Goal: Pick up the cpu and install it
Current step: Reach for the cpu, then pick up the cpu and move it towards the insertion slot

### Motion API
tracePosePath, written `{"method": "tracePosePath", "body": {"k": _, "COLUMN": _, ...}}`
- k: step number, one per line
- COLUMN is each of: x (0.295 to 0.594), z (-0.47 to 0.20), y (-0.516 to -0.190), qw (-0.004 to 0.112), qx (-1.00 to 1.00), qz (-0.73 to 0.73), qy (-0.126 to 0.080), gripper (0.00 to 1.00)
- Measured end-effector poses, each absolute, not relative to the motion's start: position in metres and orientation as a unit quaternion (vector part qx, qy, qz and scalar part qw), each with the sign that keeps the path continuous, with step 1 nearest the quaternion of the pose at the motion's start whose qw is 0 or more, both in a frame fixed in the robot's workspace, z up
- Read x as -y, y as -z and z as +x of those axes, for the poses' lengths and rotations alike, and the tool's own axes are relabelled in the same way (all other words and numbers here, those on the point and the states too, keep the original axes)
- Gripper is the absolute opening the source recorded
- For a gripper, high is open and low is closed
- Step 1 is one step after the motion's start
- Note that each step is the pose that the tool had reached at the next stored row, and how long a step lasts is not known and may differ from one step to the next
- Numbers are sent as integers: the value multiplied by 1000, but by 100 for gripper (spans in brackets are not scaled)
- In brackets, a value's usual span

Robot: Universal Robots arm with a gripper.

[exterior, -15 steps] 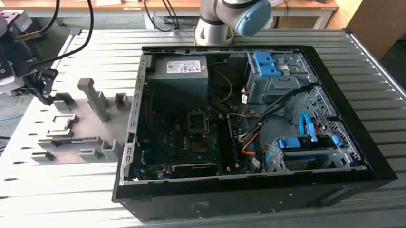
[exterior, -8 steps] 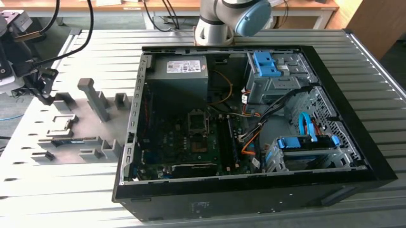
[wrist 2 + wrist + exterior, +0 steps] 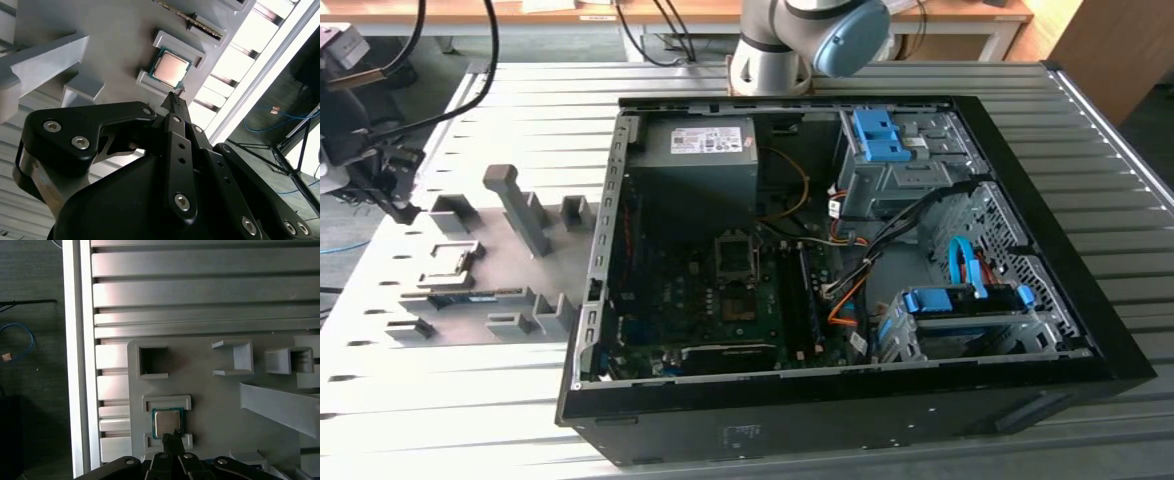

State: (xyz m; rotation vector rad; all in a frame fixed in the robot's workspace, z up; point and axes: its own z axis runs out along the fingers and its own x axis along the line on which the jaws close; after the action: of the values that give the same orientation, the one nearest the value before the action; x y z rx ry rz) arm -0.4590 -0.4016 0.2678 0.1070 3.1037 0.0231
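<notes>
A ribbed aluminium counter (image 3: 1107, 150) carries the whole set-up. On it lies an open black desktop computer case (image 3: 854, 425), its side off. Inside are a grey power-supply box (image 3: 694, 160), a dark motherboard (image 3: 700, 310) with the CPU socket frame (image 3: 735, 258) near its middle, blue drive brackets (image 3: 881, 135) and loose cables. The base of the robot arm (image 3: 787, 45) stands just behind the case.

Towards the exterior view's left, beside the case, a flat grey fixture plate (image 3: 400, 300) rests on the counter, studded with small grey holders and an upright post (image 3: 520, 210). The arm's dark wrist assembly (image 3: 367, 160) hangs over that plate's outer end.

In both wrist views the cpu (image 3: 167, 423) (image 3: 171, 70) lies flat, metal top up, in a shallow seat between two low grey bracket walls on the fixture plate, well apart from the socket in the case. The end effector (image 3: 175, 434) (image 3: 175, 99) is poised right over one edge of the cpu. Its black fingers (image 3: 175, 145) are drawn together to a single narrow tip with nothing between them. That tip does not touch the chip.
</notes>
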Motion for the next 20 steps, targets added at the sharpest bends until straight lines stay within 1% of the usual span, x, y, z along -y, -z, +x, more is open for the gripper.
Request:
{"method": "tracePosePath", "body": {"k": 17, "x": 403, "z": -463, "y": -267, "qw": 18, "qx": -999, "qz": 34, "qy": -7, "gripper": 10}}
{"method": "tracePosePath", "body": {"k": 18, "x": 403, "z": -463, "y": -267, "qw": 18, "qx": -999, "qz": 34, "qy": -7, "gripper": 11}}
{"method": "tracePosePath", "body": {"k": 19, "x": 403, "z": -463, "y": -267, "qw": 18, "qx": -999, "qz": 34, "qy": -7, "gripper": 16}}
{"method": "tracePosePath", "body": {"k": 20, "x": 403, "z": -463, "y": -267, "qw": 18, "qx": -999, "qz": 34, "qy": -7, "gripper": 16}}
